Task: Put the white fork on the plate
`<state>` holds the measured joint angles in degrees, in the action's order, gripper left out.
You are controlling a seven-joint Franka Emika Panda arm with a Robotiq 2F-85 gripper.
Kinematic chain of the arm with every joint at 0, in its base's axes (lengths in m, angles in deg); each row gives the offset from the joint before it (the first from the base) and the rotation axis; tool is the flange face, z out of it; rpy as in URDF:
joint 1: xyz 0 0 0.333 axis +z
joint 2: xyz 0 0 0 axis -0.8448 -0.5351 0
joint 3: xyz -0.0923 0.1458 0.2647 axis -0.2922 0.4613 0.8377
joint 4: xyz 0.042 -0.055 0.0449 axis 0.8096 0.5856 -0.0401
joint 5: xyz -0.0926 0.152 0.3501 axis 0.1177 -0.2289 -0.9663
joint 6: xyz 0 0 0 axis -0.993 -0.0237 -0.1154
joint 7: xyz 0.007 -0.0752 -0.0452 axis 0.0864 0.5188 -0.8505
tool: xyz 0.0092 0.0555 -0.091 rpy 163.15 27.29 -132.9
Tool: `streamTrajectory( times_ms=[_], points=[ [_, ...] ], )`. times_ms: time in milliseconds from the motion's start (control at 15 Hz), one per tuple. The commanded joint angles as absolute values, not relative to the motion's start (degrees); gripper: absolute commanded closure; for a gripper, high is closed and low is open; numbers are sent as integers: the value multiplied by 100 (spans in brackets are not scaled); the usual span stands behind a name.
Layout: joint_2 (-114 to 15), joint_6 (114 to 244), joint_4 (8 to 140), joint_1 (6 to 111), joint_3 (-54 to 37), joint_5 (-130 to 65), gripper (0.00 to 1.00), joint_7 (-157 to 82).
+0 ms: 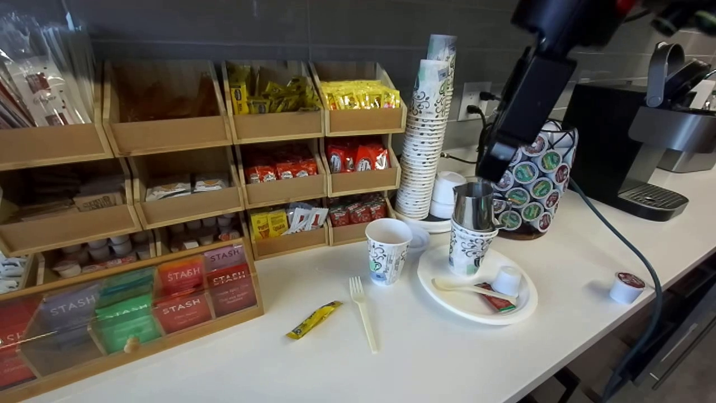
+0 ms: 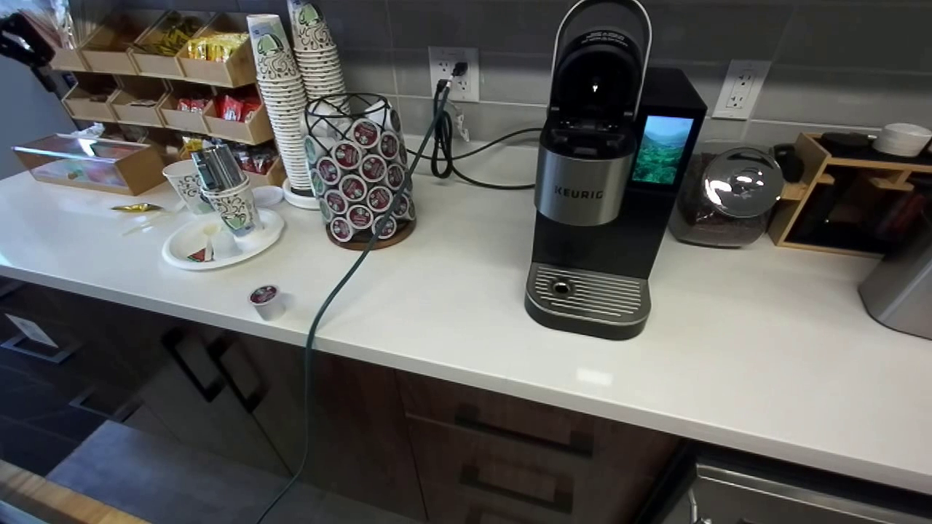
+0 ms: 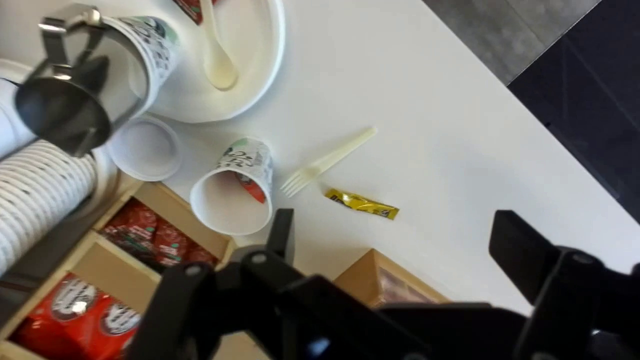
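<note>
Pale fork (image 3: 334, 158) lies flat, perhaps tines-up; round white plate (image 3: 252, 67) nearby.

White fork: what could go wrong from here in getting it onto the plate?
The thin white fork lies flat on the counter, so the open gripper might slip over it. It also lies close to a paper cup, which the gripper could knock. On the plate, a metal pitcher sits in a second cup and might topple if bumped.
</note>
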<state>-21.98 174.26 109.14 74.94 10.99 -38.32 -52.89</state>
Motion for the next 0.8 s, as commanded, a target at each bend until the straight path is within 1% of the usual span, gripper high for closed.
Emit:
streamTrajectory(
  times_ms=[0, 267, 333, 600, 667, 733],
  points=[
    [-3024, 17177, 10512, 7770, 1389, -3868, 0, -5516],
    [-3807, 16667, 10237, 7880, 1632, -4208, 0, -5486],
    [-3355, 16942, 10540, 7835, 1623, -3928, 0, -5353],
    [-3470, 16941, 10479, 7829, 1632, -3937, 0, -5355],
    [-3586, 16899, 10350, 7861, 1626, -3477, 0, -4289],
    [-3808, 17133, 10268, 7868, 1624, -3339, 0, -3977]
  ],
)
